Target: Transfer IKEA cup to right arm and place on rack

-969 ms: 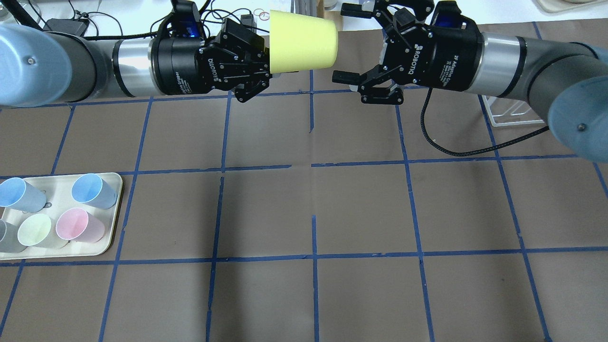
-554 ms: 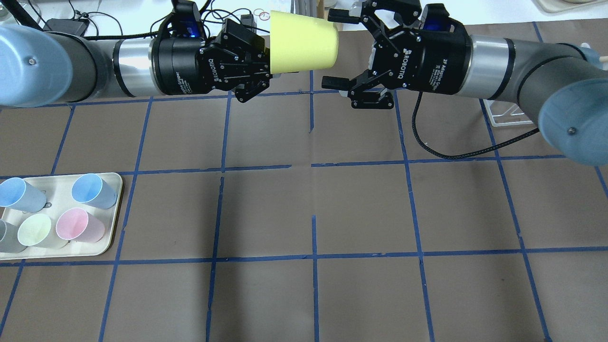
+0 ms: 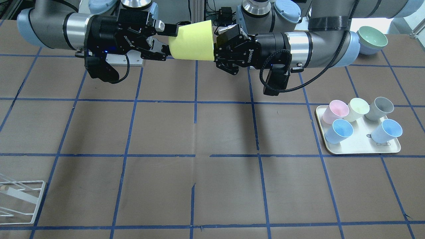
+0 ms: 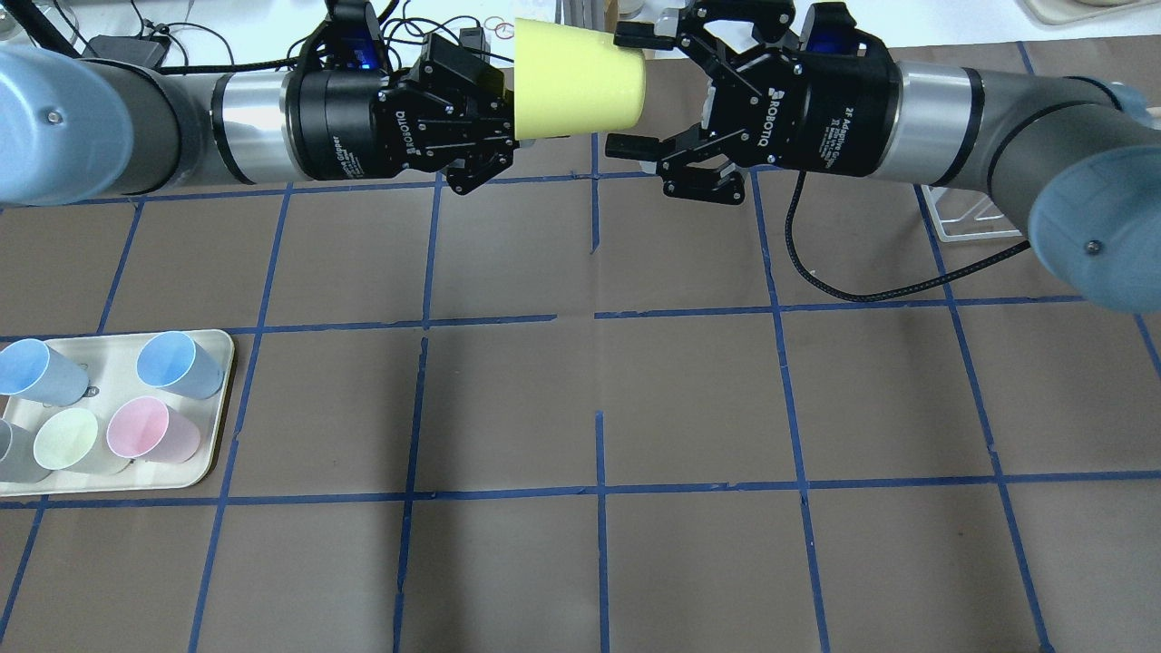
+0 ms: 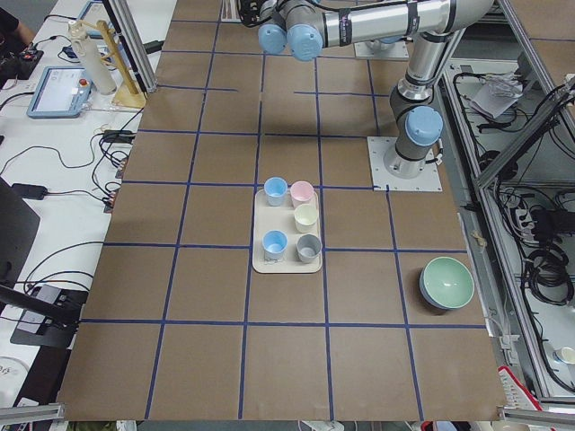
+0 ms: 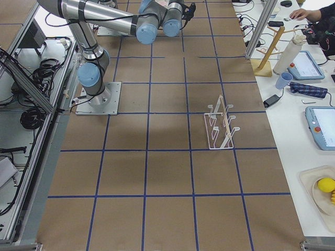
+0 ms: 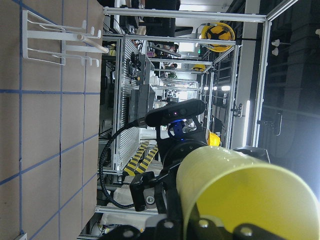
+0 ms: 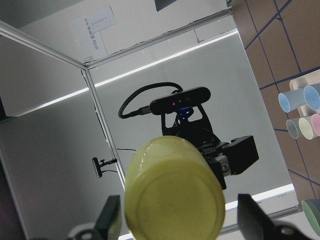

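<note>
Cup (image 4: 579, 86) in mid-air between the arms — left gripper (image 4: 508, 111) clamping it, right gripper (image 4: 626, 91) gaping around its base.
The cup is lying sideways above the table (image 4: 689, 399), its wide rim end clenched in the left gripper's jaws; the right gripper's fingers (image 3: 165, 30) are standing released on either side of the narrow base, gaps showing. The rack (image 6: 222, 125) is standing well apart, and the other cups (image 4: 154, 431) are sitting on the tray (image 4: 222, 399).
</note>
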Tool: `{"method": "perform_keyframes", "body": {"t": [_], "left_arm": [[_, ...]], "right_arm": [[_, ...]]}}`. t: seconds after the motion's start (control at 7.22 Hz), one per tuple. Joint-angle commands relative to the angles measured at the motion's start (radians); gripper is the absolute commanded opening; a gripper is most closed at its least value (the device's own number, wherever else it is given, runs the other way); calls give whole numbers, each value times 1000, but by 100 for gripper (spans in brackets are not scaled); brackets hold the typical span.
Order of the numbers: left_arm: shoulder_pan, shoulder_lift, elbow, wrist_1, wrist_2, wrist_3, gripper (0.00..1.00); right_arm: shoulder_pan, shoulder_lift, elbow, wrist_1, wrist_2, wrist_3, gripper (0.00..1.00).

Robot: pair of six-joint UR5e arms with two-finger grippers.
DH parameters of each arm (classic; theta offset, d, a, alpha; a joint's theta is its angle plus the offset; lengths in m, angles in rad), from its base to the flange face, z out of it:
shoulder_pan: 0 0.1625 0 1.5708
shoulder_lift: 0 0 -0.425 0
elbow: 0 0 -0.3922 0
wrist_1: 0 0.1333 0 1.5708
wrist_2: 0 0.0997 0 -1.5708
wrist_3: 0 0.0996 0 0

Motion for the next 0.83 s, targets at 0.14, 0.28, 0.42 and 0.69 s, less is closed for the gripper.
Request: {"method": "perform_keyframes", "body": {"t": [0.14, 0.28, 0.42, 0.69], "left_arm": [[0, -1, -1, 0, 3, 0, 0], [0, -6, 0, 0, 3, 0, 65], [0, -7, 0, 0, 1, -2, 94], [6, -7, 3, 2, 7, -23, 97]], "right_arm": [[0, -2, -1, 0, 0, 1, 15], [0, -1, -1, 0, -2, 2, 12], [-6, 2, -10, 0, 0, 5, 11], [-17, 9, -27, -3, -3, 10, 8]]}}
